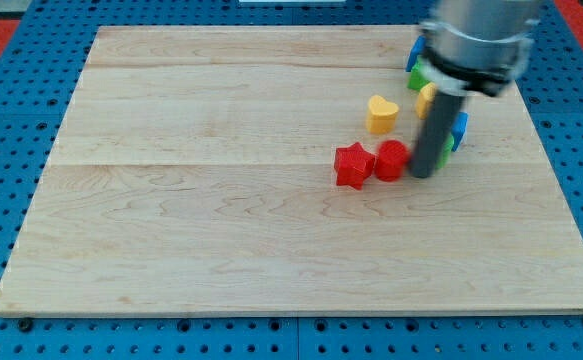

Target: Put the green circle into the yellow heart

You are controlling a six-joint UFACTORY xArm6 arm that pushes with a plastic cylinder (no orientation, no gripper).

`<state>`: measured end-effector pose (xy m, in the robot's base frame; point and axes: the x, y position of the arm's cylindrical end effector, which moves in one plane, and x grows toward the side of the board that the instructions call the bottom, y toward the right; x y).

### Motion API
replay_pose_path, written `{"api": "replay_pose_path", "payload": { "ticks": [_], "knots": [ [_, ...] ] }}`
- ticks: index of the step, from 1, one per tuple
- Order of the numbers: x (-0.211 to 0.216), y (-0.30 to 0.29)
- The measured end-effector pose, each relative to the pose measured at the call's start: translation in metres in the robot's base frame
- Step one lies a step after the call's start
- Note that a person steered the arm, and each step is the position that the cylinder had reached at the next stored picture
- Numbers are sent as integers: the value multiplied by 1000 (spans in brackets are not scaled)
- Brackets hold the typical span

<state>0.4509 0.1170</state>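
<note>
The yellow heart (381, 113) lies on the wooden board (221, 200) right of centre, toward the view's top. A green block (420, 74) shows only as a sliver at the left edge of the arm, up and right of the heart; its shape cannot be made out. My tip (423, 174) rests on the board just right of a red block (392, 159), touching or nearly touching it, and below and right of the heart.
A red star (353, 165) sits just left of the red block. A yellow block (426, 98), a blue block (459, 130) with a green sliver under it, and another blue block (413, 55) are partly hidden behind the rod and arm.
</note>
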Motion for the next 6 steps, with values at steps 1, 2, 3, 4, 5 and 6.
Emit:
{"api": "replay_pose_path", "payload": {
  "ticks": [1, 2, 3, 4, 5, 6],
  "knots": [
    [4, 13],
    [15, 61],
    [-1, 63],
    [-36, 23],
    [-5, 52],
    [32, 48]
  ]
}}
